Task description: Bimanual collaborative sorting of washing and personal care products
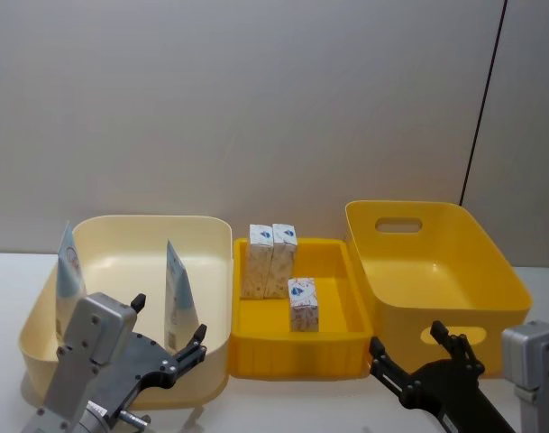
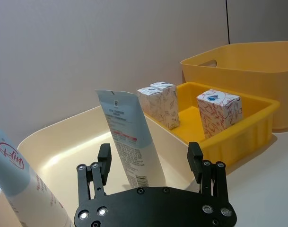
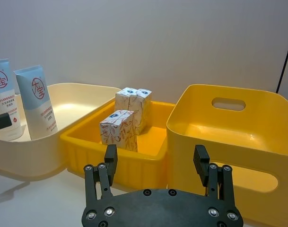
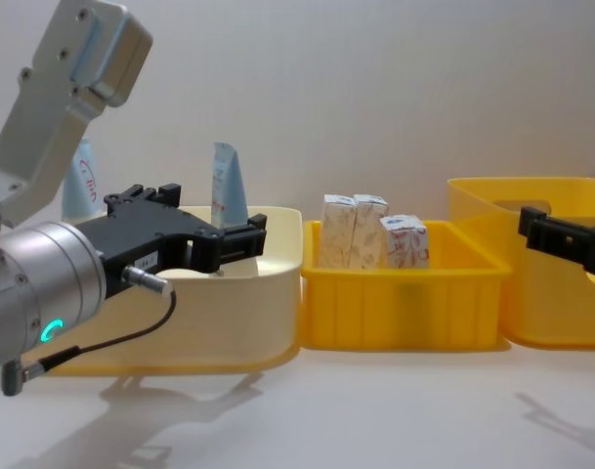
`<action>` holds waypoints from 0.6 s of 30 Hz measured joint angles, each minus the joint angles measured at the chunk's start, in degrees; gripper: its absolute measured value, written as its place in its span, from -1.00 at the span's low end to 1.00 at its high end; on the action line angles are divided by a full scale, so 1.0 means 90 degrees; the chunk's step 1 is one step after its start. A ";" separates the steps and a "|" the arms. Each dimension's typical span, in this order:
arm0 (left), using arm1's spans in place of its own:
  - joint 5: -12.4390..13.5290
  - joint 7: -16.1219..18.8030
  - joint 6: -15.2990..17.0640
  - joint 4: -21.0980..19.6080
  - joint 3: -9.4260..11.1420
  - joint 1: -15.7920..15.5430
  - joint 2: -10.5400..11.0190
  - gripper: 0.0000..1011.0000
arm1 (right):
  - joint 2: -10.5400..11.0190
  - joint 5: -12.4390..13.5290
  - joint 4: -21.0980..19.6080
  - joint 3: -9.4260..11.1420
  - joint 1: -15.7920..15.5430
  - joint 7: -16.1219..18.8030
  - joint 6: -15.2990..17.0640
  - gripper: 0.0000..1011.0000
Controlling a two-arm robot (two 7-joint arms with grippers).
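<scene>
Two light-blue tubes stand upright in the cream bin [image 1: 130, 230], one at its left wall [image 1: 68, 269], one near its right wall [image 1: 178, 290]. Three beige-patterned cartons stand in the shallow yellow tray [image 1: 339, 311]: a pair at the back [image 1: 271, 260] and a single one [image 1: 303, 304] nearer me. My left gripper [image 1: 170, 322] hovers open and empty at the cream bin's near rim; in the left wrist view it [image 2: 149, 153] frames the right tube [image 2: 127, 135]. My right gripper [image 1: 407, 339] is open and empty, low in front of the gap between the tray and the deep bin.
A deep yellow bin [image 1: 436, 262] with handle slots stands at the right with nothing visible inside. The three containers sit side by side against a plain wall. Bare white table [image 4: 375, 410] stretches in front of them.
</scene>
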 joint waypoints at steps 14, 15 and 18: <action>0.0000 0.0000 0.0000 0.0000 0.0000 0.0000 0.0000 0.98 | 0.0000 0.0000 0.0000 0.0000 0.0000 0.0000 0.0000 0.98; 0.0000 0.0000 0.0000 0.0000 0.0000 0.0000 0.0000 0.98 | 0.0000 0.0000 0.0000 0.0000 0.0000 0.0000 0.0000 0.98; 0.0000 0.0000 0.0000 0.0000 0.0000 0.0000 0.0000 0.98 | 0.0000 0.0000 0.0000 0.0000 0.0000 0.0000 0.0000 0.98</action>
